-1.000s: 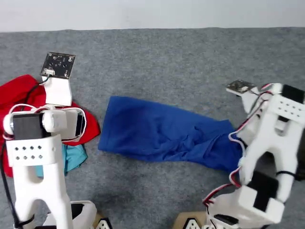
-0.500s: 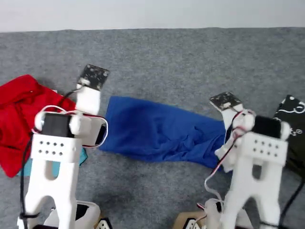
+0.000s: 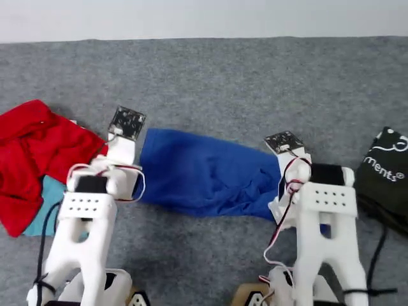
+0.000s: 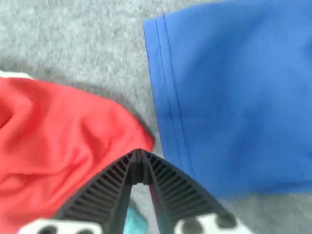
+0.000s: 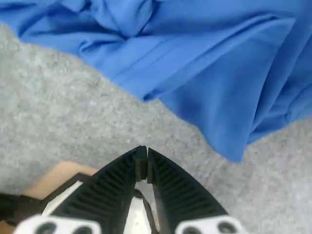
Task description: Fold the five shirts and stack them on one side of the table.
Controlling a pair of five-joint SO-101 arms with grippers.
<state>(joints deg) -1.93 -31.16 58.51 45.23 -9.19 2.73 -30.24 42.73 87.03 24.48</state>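
Four shirts lie on the grey table [image 3: 255, 70]. The largest is the blue shirt [image 3: 197, 169], spread flat in the middle. Its long axis runs from the left edge toward the right edge, slanting a little toward the near edge as it goes right. Its straight stitched hem faces the left edge, and its creased, bunched end points to the right edge.

The red shirt [image 3: 38, 146] sits crumpled at the left edge, near the blue hem but apart from it, with a strip of bare table between. A black shirt [image 3: 382, 175] lies in a heap at the right edge. A teal shirt [image 3: 41, 210] pokes out from under the near side of the red one.

The left gripper [image 4: 138, 158] has its claw pressed together, holding nothing, above the strip between the red shirt and the blue hem. The right gripper [image 5: 145, 153] is also pressed together and empty, over bare table just beside the near edge of the blue shirt's bunched end.
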